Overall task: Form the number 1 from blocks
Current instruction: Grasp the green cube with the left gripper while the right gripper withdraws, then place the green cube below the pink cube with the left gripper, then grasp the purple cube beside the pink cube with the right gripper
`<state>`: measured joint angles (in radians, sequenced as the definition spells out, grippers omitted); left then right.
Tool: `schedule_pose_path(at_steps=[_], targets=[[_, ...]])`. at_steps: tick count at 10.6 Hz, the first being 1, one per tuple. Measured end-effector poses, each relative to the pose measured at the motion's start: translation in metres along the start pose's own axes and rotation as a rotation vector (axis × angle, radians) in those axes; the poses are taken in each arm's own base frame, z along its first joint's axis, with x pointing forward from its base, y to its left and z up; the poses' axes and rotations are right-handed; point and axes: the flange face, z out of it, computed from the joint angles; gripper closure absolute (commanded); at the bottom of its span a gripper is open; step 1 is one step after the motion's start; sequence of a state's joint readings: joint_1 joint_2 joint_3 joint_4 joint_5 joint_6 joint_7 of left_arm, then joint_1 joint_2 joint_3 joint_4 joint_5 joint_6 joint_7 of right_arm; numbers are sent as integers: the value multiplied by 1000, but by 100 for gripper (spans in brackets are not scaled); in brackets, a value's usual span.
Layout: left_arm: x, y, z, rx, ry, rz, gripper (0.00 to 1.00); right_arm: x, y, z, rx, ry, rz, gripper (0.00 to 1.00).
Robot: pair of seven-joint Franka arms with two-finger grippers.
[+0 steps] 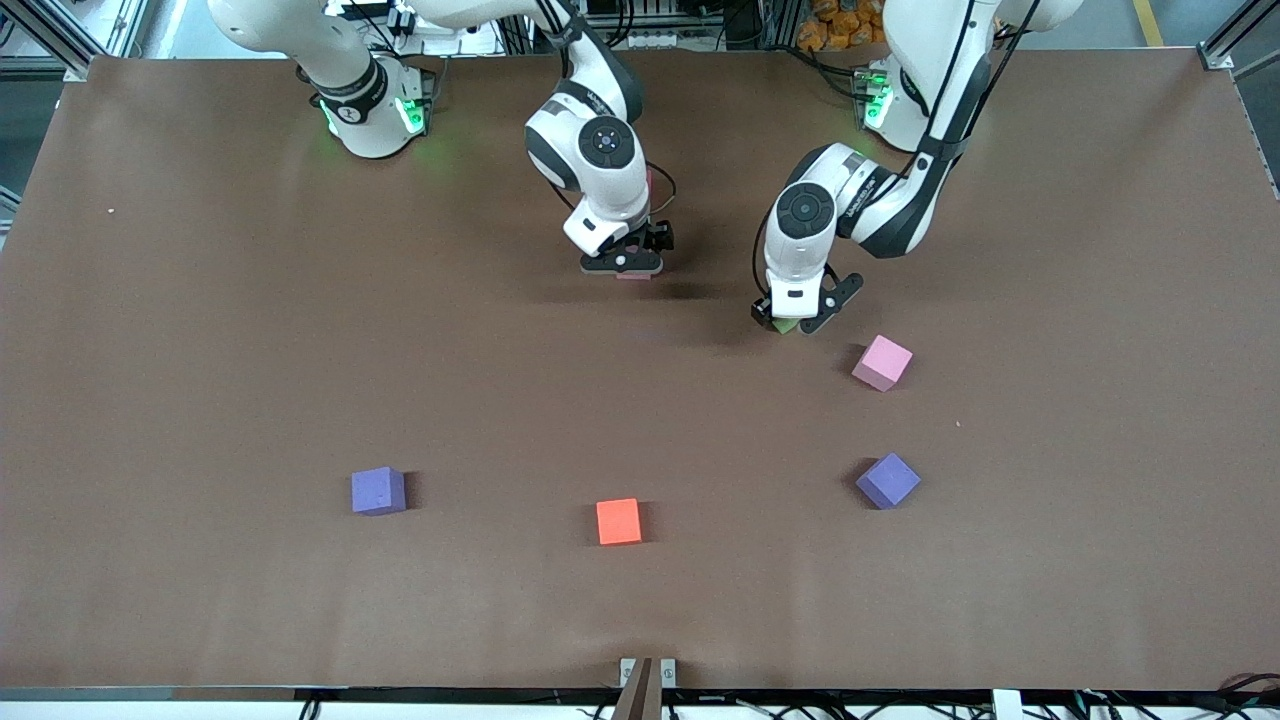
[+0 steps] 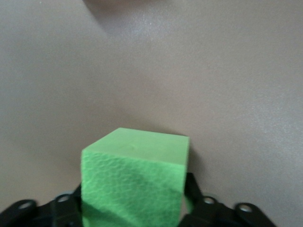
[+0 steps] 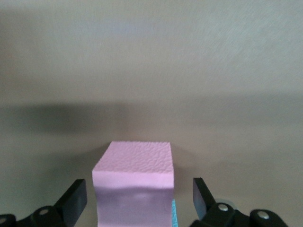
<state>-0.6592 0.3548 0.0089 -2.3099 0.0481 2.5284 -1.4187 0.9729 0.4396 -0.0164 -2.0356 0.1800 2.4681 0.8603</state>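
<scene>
My right gripper (image 1: pixel 625 262) is low over the table's middle. It is open around a pink block (image 3: pixel 135 163), with a gap at each finger (image 3: pixel 75 196). A thin light blue strip (image 3: pixel 173 213) shows right beside that block. My left gripper (image 1: pixel 797 318) is closing on a green block (image 2: pixel 137 156), close to the table. Only a corner of the green block (image 1: pixel 786 326) shows in the front view. A second pink block (image 1: pixel 882 362) lies just nearer the front camera than the left gripper. Two purple blocks (image 1: pixel 887 481) (image 1: pixel 378 491) and an orange block (image 1: pixel 618 521) lie nearer still. The red block is hidden.
The brown table (image 1: pixel 200 350) is bare around the loose blocks. Both arm bases (image 1: pixel 370 110) (image 1: pixel 900 100) stand at its farthest edge. A small bracket (image 1: pixel 645 672) sits at the edge nearest the front camera.
</scene>
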Motion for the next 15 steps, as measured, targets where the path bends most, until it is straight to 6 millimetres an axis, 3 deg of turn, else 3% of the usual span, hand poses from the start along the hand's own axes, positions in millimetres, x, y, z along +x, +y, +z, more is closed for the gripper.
schedule_pose_path(at_steps=[3, 6, 7, 9, 11, 12, 15], targets=[[6, 12, -14, -29, 6, 59, 100, 53, 39, -63, 33, 19, 101, 1], [3, 53, -58, -19, 12, 261, 100, 128, 117, -118, 26, 95, 120, 0], [-10, 73, -69, -14, 15, 325, 100, 155, 147, -131, 31, 120, 100, 0], [-51, 115, -66, 1, 11, 457, 100, 206, 208, -157, 37, 167, -3, 0], [-87, 149, -59, -12, -42, 539, 100, 239, 252, -166, 16, 195, -105, 0], [-92, 162, -64, -38, -64, 560, 100, 254, 268, -165, -3, 206, -135, 0], [-111, 174, -77, -64, -87, 613, 100, 279, 288, -158, -30, 212, -179, 0]])
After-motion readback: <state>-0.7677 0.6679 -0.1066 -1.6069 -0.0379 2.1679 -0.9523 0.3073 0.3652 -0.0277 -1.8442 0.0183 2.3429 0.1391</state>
